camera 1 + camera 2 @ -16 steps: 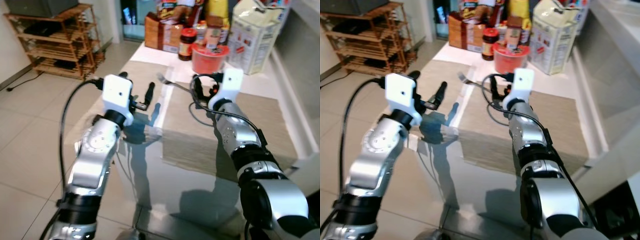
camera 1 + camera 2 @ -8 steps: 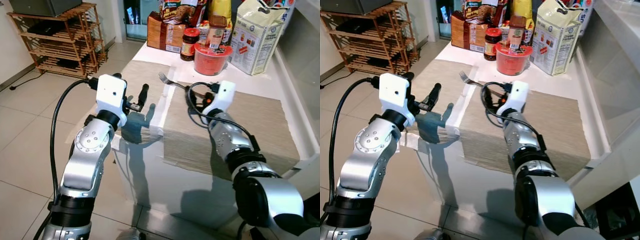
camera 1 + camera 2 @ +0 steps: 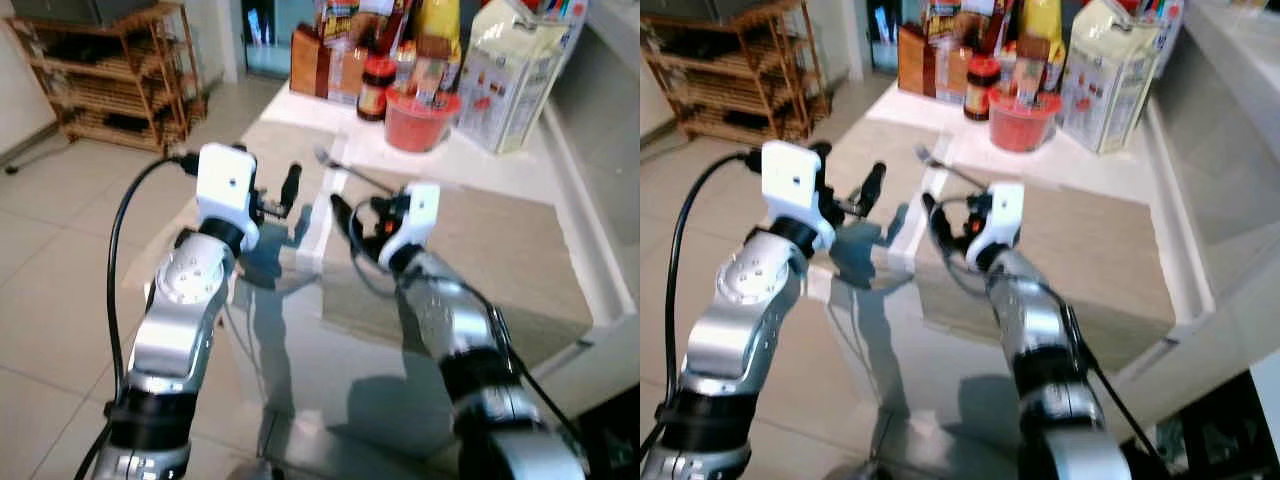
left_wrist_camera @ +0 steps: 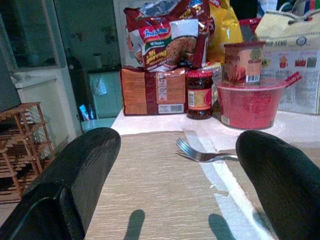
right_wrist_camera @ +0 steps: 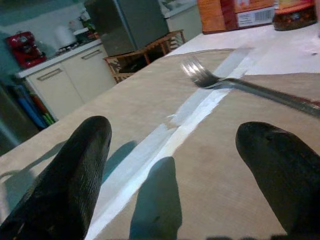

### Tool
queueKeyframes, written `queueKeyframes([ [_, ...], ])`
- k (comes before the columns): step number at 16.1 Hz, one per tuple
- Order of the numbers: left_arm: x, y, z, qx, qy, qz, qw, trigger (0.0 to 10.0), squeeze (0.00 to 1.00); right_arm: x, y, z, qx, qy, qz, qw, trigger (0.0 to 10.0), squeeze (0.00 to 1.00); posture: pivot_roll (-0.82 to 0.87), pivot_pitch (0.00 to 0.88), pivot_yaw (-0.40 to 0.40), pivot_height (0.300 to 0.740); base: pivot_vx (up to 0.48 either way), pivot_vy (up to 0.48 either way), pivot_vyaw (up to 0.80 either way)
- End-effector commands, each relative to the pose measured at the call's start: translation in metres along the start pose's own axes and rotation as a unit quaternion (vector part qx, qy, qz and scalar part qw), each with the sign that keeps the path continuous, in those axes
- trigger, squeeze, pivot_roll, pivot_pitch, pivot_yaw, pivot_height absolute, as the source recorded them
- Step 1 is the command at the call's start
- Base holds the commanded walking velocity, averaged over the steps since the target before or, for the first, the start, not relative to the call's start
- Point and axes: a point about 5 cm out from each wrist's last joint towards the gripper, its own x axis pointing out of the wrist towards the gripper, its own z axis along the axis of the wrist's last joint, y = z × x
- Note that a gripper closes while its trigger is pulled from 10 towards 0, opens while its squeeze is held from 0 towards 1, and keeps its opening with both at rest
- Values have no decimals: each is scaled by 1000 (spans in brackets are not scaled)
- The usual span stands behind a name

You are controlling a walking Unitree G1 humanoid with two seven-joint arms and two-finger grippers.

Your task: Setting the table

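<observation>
While both arms reach out over the white table [image 3: 300, 340], neither has hold of anything. The right gripper [image 5: 175, 175] hangs low over the left edge of the right-hand placemat [image 3: 480, 240], its two black fingers [image 5: 75, 165] spread wide with nothing between them. Just beyond those fingertips lies the fork [image 5: 235, 84], flat on the table; its tines rest on the left-hand mat, just short of the bare white strip between the two mats and its handle runs across the far corner of the right-hand mat. Fork and gripper are apart, not touching.

The left gripper [image 4: 175, 185] is held higher, above the left placemat [image 4: 150, 190], and its fingers [image 4: 85, 170] also stand wide apart and empty. From it the fork [image 4: 200, 152] lies ahead and toward the robot's right, well clear of the fingertips.

Farther beyond both grippers, at the back of the table, stand a red bowl [image 4: 248, 105] with a cup [image 4: 242, 62] on it, a dark jar [image 4: 199, 94], an orange box [image 4: 152, 91], a noodle packet [image 4: 167, 35] and a white carton [image 3: 510, 70]. Off to the left of the left arm is a wooden shelf [image 3: 110, 75] on the tiled floor.
</observation>
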Motion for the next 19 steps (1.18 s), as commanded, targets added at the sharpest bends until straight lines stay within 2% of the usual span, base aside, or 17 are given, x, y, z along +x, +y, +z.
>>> queueKeyframes([
  [1, 1, -2, 5, -2, -7, -3, 1000, 10000, 0, -7, -1, -16, 7, 44, -10, 999, 10000, 0, 179, 0, -37, 740, 0, 0, 0],
  [2, 3, -2, 4, -4, -8, -5, 1000, 10000, 0, -6, -6, 6, -45, 4, -29, 999, 10000, 0, 163, 0, -25, 740, 0, 0, 0],
  [5, 5, -5, 6, -2, -12, -11, 1000, 10000, 0, 4, -20, 31, -135, -27, -72, 988, 10000, 0, 170, 0, -27, 740, 0, 0, 0],
  [7, 1, -4, 7, 0, -11, -10, 1000, 10000, 0, 10, -24, 38, -157, -33, -93, 983, 10000, 0, 195, 0, -32, 740, 0, 0, 0],
  [9, -4, -3, 7, 4, -7, -9, 1000, 10000, 0, 15, -29, 41, -156, -31, -108, 981, 10000, 0, 222, 0, -34, 740, 0, 0, 0],
  [10, -12, 1, 6, 12, 2, -7, 1000, 10000, 0, 24, -38, 49, -154, -21, -140, 978, 10000, 0, 263, 0, -41, 740, 0, 0, 0],
  [15, -28, 8, 8, 31, 17, 2, 999, 10000, 0, 39, -49, 71, -152, 9, -210, 966, 10000, 0, 339, 0, -58, 740, 0, 0, 0],
  [19, -37, 11, 11, 36, 30, 6, 999, 10000, 0, 39, -48, 45, -83, 69, -213, 971, 10000, 0, 353, 0, -51, 740, 0, 0, 0],
])
